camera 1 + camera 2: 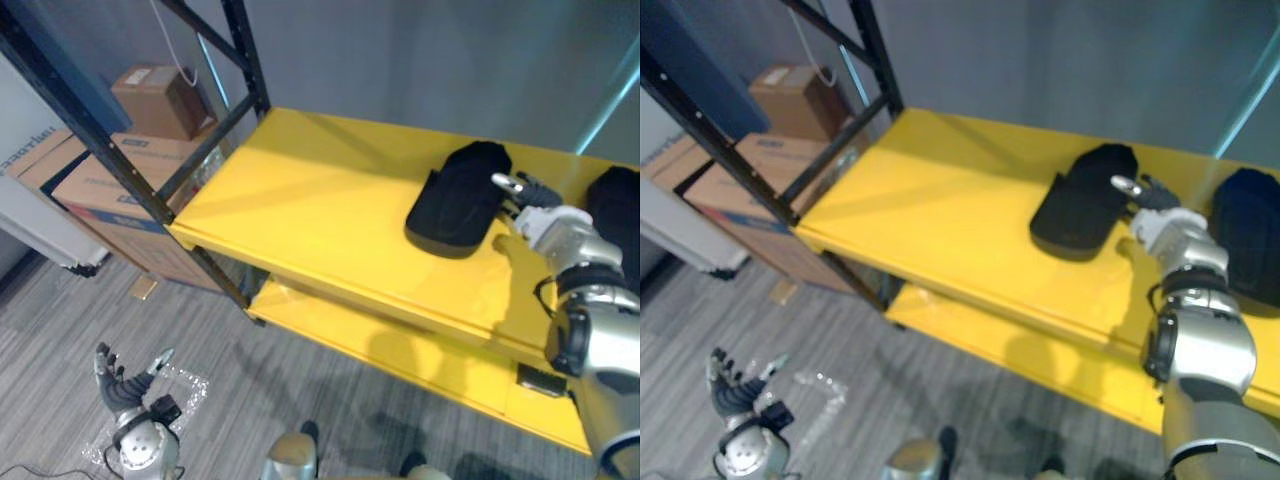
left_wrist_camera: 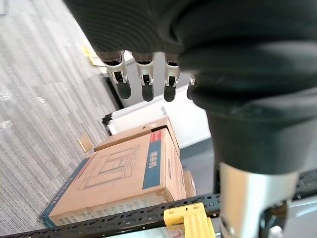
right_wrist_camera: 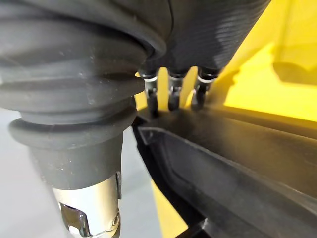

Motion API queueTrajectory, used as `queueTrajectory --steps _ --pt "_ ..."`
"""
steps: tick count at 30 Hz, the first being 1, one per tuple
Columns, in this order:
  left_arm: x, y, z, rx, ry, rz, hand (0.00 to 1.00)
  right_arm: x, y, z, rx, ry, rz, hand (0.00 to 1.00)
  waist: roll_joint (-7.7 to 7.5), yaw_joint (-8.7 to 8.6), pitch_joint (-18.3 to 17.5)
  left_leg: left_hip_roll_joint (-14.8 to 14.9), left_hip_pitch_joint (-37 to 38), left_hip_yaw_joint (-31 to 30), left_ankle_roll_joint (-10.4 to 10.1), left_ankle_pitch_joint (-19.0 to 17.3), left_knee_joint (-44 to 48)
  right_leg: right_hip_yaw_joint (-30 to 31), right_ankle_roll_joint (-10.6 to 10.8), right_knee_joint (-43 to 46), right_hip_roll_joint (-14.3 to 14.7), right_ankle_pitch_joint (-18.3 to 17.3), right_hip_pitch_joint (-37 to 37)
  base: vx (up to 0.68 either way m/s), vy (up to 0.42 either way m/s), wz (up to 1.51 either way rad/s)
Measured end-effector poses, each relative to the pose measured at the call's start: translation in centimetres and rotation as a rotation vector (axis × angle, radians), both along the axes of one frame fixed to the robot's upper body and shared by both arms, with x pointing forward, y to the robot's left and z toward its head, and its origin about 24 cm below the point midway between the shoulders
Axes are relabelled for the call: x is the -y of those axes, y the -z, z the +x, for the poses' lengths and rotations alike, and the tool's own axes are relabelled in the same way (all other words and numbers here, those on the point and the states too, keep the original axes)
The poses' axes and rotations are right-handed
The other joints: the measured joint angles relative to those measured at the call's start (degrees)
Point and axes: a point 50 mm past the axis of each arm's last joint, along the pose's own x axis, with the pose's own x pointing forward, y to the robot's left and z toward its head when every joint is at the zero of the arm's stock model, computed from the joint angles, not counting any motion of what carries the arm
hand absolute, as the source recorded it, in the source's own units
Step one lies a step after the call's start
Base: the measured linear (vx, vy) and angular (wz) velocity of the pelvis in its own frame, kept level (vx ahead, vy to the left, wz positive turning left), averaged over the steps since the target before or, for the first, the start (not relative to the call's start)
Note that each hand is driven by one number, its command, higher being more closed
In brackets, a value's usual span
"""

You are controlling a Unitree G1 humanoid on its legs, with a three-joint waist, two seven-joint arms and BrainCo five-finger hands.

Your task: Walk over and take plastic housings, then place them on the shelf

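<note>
Resting near the right end of the smooth yellow metal shelf (image 1: 300, 200), a matte black, rounded plastic housing (image 1: 455, 200) meets the right hand (image 1: 548, 228), its fingers straight. A second housing (image 1: 1250, 232) lies just beside. The left hand (image 1: 118, 385) hangs with fingers spread.

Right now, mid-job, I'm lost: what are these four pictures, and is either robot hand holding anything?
This is a walking robot with two arms. Two pictures look down from its head; the other two look along each wrist. The yellow shelf carries one black plastic housing and a second housing to its right. The right robot hand rests at the first one's edge, fingers straight, gripping nothing. The left robot hand hangs low over the floor, fingers spread, empty. Cardboard boxes stand left of the shelf.
</note>
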Motion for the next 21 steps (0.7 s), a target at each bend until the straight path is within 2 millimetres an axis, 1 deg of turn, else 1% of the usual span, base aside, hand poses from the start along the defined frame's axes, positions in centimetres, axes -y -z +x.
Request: queueTrajectory --steps 4,11,16,18,21 --pt "0.4 0.1 0.1 0.000 0.003 -0.008 0.00 0.0 -0.6 0.1 0.036 0.002 -0.017 0.00 0.67 -0.05 0.6 -0.1 -0.4 0.0 0.0 0.3 0.0 0.0 0.0 0.8 -0.3 -0.2 -0.7 0.00 0.000 0.00" --pt "0.6 0.2 0.2 -0.002 0.011 -0.009 0.00 -0.2 -1.2 0.3 0.048 -0.016 -0.051 0.00 0.82 -0.01 0.7 -0.1 -0.4 -0.1 0.0 0.8 -0.1 0.1 -0.2 2.6 -0.6 -1.1 -1.6 -0.02 -0.012 0.00" --pt "0.7 0.2 0.2 -0.002 0.014 -0.010 0.00 -0.2 -1.5 0.4 0.056 -0.014 -0.052 0.00 1.71 -0.02 1.1 -0.1 -0.4 -0.1 0.0 1.3 -0.6 0.1 -0.3 3.4 -0.9 -1.4 -2.2 -0.02 -0.010 0.00" --pt "0.7 0.2 0.2 -0.001 0.014 -0.009 0.00 -0.2 -1.5 0.4 0.056 -0.012 -0.053 0.00 1.75 0.00 1.1 -0.1 -0.4 -0.1 -0.1 1.6 -1.0 0.1 -0.3 3.7 -0.9 -1.4 -2.6 0.00 0.000 0.00" --pt "0.7 0.1 0.2 0.000 0.014 -0.009 0.00 0.0 -2.1 0.5 0.087 0.039 -0.074 0.00 1.76 -0.02 1.1 -0.1 -0.4 0.0 -0.2 1.6 -1.1 0.2 -0.4 3.9 -0.9 -1.5 -2.7 0.00 0.000 0.00"
